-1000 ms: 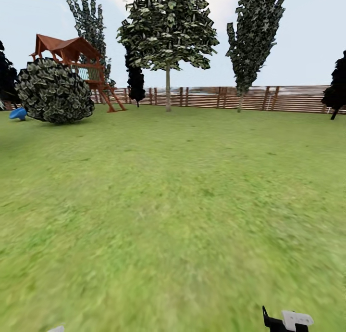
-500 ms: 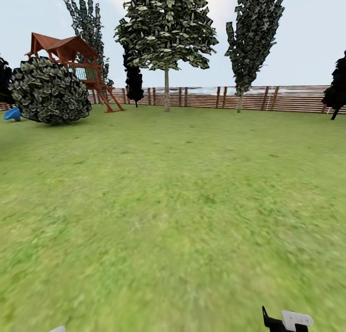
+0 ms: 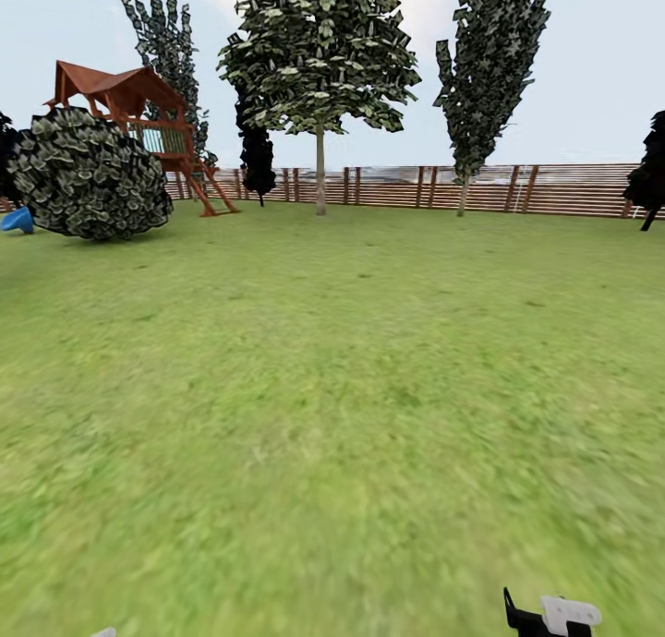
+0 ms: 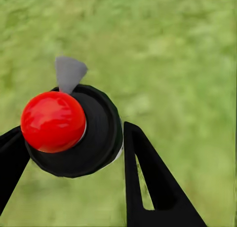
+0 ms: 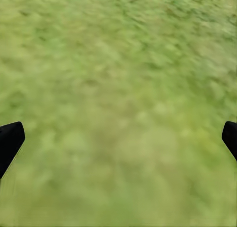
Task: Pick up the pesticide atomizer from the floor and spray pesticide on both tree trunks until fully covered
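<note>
Leftward drifts the bush (image 3: 90, 174) as the camera moves forward; left end effector (image 4: 74, 153) clamps the atomizer (image 4: 74, 131) above grass (image 3: 332, 388); right end effector (image 5: 118, 138) spread wide.

Head camera facing fence (image 3: 517, 189), wrist cameras downward (shared grass (image 3: 332, 388))

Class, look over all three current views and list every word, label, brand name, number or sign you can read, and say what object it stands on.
None: no readable text stands anywhere in these pictures.
The atomizer in the left gripper shows a plain red knob and black body, no label.
The wooden fence, the playhouse and the grass carry no writing or signs.
</note>
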